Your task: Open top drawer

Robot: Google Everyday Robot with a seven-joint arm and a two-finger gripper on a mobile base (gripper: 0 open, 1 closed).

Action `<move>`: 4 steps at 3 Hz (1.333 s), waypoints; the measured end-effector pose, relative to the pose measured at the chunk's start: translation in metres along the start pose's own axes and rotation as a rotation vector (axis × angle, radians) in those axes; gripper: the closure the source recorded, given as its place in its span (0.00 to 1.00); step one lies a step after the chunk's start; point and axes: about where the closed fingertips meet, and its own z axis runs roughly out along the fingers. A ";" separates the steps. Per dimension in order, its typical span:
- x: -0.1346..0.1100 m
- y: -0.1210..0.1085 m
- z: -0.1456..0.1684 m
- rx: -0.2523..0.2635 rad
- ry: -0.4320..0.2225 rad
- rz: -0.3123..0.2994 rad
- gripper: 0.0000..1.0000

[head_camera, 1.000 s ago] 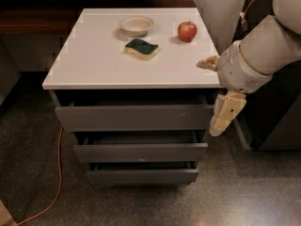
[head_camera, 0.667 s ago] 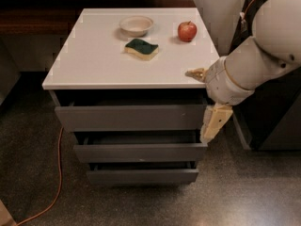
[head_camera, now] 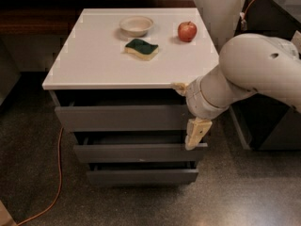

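Grey cabinet with a white top (head_camera: pixel 94 65), seen from above and in front. The top drawer (head_camera: pixel 122 118) is the widest and tallest of three flat grey fronts. It sits directly under the near edge of the white top, with a dark gap between that edge and the front's upper edge. Whether the drawer is pulled out at all cannot be told.

The gripper (head_camera: pixel 184 116) is at the right end of the top drawer, carried by the white arm (head_camera: pixel 254 69), which enters from the right. Its jaws stand apart. The upper finger (head_camera: pixel 179 87) lies against the near right edge of the white top, above the drawer front. The lower finger (head_camera: pixel 196 132) hangs down past the drawer's lower right corner, towards the middle drawer (head_camera: pixel 138 152). The right end of the top drawer front thus lies between the two jaws.

The bottom drawer (head_camera: pixel 141 176) is the narrowest. On the top's far half are a bowl (head_camera: pixel 136 25), a sponge (head_camera: pixel 141 49) and an apple (head_camera: pixel 187 31). An orange cable (head_camera: pixel 56 173) runs over the floor on the left.
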 end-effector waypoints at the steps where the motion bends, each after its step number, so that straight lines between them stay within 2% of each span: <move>1: -0.003 0.000 0.033 -0.016 0.053 -0.049 0.00; 2: -0.003 0.000 0.033 -0.017 0.052 -0.049 0.00; 4: -0.010 -0.010 0.085 -0.034 -0.011 -0.083 0.00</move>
